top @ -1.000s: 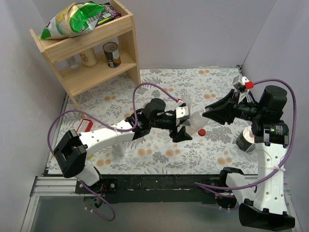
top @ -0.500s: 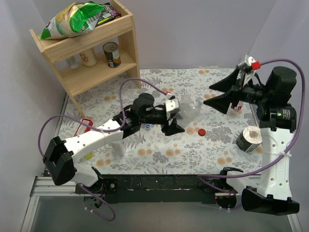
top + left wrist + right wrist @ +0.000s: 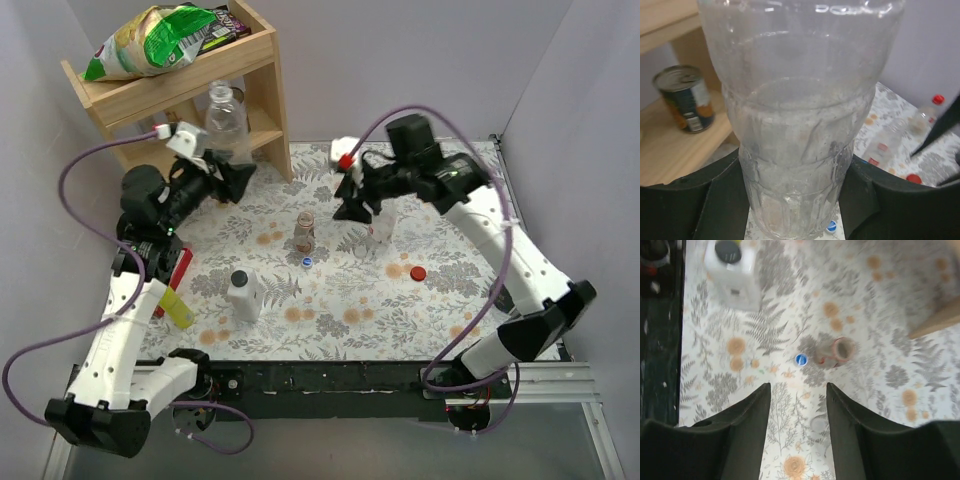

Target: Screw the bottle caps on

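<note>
My left gripper (image 3: 222, 170) is raised beside the wooden shelf and shut on the lower body of a large clear bottle (image 3: 227, 112). In the left wrist view that bottle (image 3: 797, 115) fills the picture, and its neck is out of view. My right gripper (image 3: 357, 207) hovers over the mat's middle, open with nothing between its fingers (image 3: 747, 415). Below it stand a small open-necked bottle (image 3: 836, 351) and a blue cap (image 3: 800, 359). A red cap (image 3: 417, 271) lies to the right. Another clear bottle (image 3: 379, 236) stands by the right gripper.
A white opaque dark-capped bottle (image 3: 245, 293) stands front left, with a yellow bottle (image 3: 178, 308) and a red object (image 3: 180, 268) near the left edge. The wooden shelf (image 3: 262, 60) holds a tin can (image 3: 685, 100) and snack bags (image 3: 160, 38). Walls close three sides.
My left arm has swung from the mat's middle up to the far left by the shelf, carrying the clear bottle. My right arm has swung from the right side to the middle.
</note>
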